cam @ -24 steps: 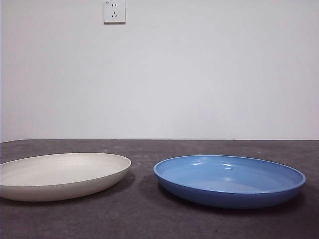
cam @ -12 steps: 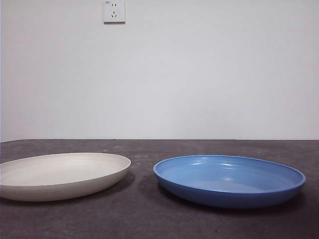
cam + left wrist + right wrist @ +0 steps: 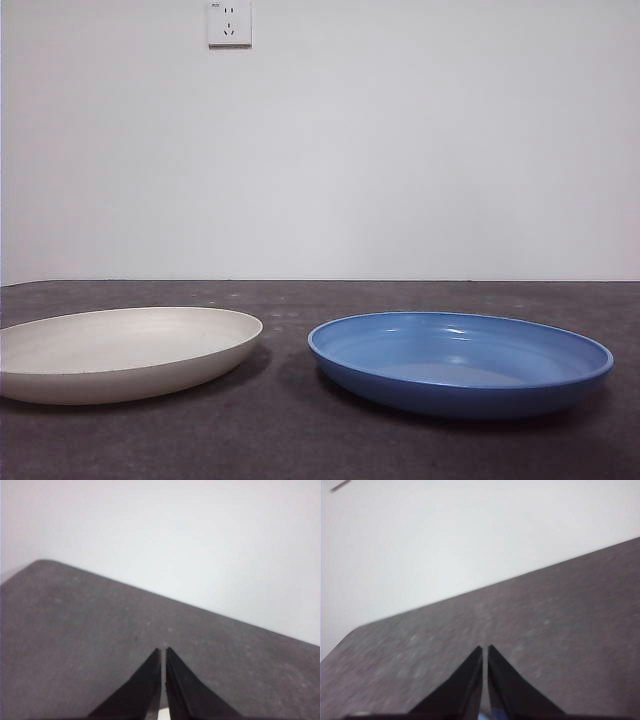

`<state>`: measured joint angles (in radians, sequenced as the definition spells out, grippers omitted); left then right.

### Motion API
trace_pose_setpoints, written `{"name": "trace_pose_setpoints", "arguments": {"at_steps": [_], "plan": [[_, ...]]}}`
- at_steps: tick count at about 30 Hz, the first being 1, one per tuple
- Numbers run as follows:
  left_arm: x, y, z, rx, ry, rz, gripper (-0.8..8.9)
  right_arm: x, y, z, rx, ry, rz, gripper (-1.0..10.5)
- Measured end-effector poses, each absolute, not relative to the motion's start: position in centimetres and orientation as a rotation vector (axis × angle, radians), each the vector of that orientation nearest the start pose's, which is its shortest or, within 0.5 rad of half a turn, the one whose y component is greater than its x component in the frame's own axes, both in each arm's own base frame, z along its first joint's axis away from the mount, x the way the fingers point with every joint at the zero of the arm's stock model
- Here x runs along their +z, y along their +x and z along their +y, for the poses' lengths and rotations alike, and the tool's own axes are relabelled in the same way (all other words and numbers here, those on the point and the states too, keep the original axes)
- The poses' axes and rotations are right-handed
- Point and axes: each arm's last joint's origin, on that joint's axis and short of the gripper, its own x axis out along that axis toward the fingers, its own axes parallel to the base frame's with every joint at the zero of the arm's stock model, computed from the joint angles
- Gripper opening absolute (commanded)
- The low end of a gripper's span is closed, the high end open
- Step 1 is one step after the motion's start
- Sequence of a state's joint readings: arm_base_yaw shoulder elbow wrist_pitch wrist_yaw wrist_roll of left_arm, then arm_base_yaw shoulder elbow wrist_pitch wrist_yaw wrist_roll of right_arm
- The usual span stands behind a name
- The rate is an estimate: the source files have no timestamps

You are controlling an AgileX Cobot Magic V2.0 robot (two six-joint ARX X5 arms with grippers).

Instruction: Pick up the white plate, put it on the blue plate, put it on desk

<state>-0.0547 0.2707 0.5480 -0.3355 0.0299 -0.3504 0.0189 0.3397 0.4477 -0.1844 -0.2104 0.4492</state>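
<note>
The white plate [image 3: 125, 352] and the blue plate [image 3: 460, 362] lay flat and apart on the dark grey counter [image 3: 300, 440], white to the left in the front view, with no arm near them there. The left claw [image 3: 163, 652] had its jaws pressed narrow, holding nothing, above bare counter. The right claw [image 3: 485, 651] was likewise closed and empty; only a sliver of the white plate showed at the left claw, and of the blue plate at the right.
</note>
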Motion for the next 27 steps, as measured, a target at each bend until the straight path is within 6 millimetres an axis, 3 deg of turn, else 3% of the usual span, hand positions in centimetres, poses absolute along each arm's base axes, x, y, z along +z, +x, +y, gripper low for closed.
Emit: {"name": "trace_pose_setpoints", "arguments": {"at_steps": [4, 8, 16, 21, 24, 27], "plan": [[32.5, 8.4, -0.7, -0.12, -0.33, 0.121, 0.16, 28.8, 11.2, 1.1, 0.286, 0.471, 0.26, 0.1], [34.1, 9.5, -1.1, -0.205, -0.328, 0.222, 0.16, 30.3, 11.9, 1.4, 0.366, 0.478, 0.359, 0.1], [34.3, 11.3, -2.2, -0.429, -0.352, 0.395, 0.19, 33.2, 12.4, 2.4, 0.537, 0.407, 0.512, 0.1], [34.0, 11.5, -2.8, -0.512, -0.358, 0.452, 0.25, 33.6, 12.5, 3.2, 0.642, 0.364, 0.567, 0.1], [34.0, 11.4, -2.9, -0.528, -0.354, 0.449, 1.03, 33.6, 12.4, 3.4, 0.668, 0.352, 0.568, 0.1], [34.1, 11.3, -2.9, -0.53, -0.353, 0.444, 2.79, 33.6, 12.3, 3.5, 0.675, 0.346, 0.567, 0.2]]}}
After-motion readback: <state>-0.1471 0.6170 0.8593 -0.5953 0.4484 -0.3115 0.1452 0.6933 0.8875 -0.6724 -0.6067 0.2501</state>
